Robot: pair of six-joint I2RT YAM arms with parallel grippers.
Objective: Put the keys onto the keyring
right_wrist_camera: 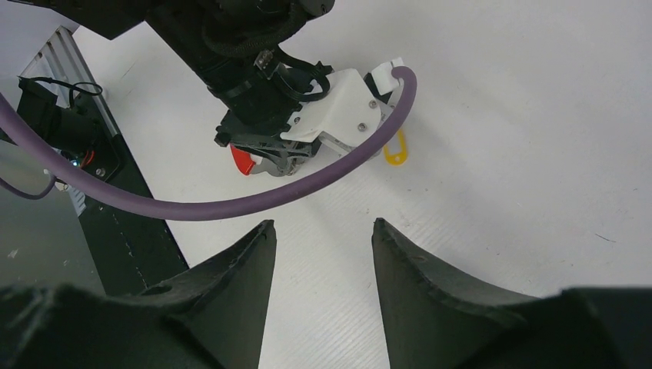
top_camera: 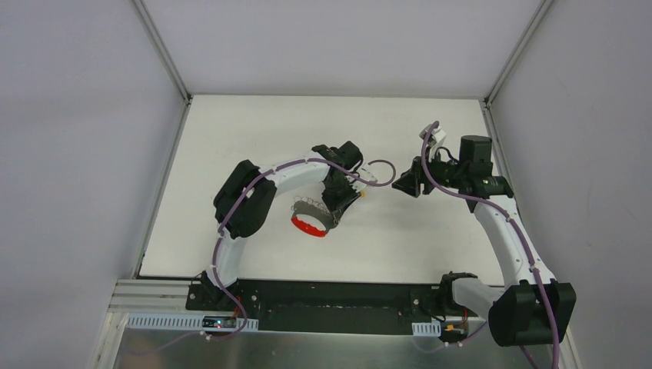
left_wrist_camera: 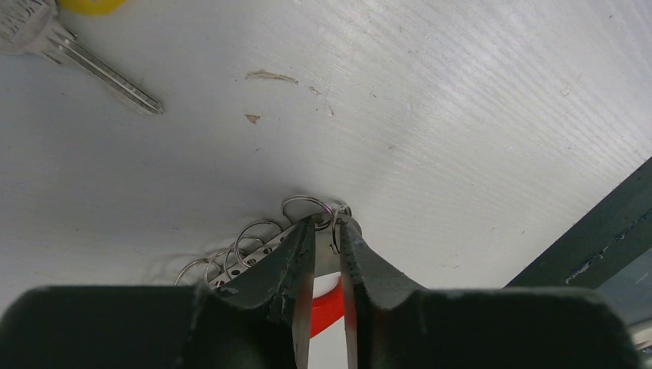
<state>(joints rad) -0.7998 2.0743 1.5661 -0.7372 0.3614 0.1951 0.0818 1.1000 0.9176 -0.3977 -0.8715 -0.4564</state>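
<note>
Left gripper (left_wrist_camera: 324, 224) is down at the keyring (left_wrist_camera: 257, 234), jaws a narrow slit apart with one wire loop between the tips; whether it pinches, I cannot tell. The other wire loops fan left of the tips, and the red band (left_wrist_camera: 327, 307) shows through the slit. Right gripper (right_wrist_camera: 323, 224) hangs spread, empty. Only the left wrist view shows a loose key (left_wrist_camera: 100, 73); the right wrist view shows a yellow tag (right_wrist_camera: 395, 154).

Nothing is legible anywhere; faint marks on the head of the silver metal key (left_wrist_camera: 77, 60) are too blurred to read.
</note>
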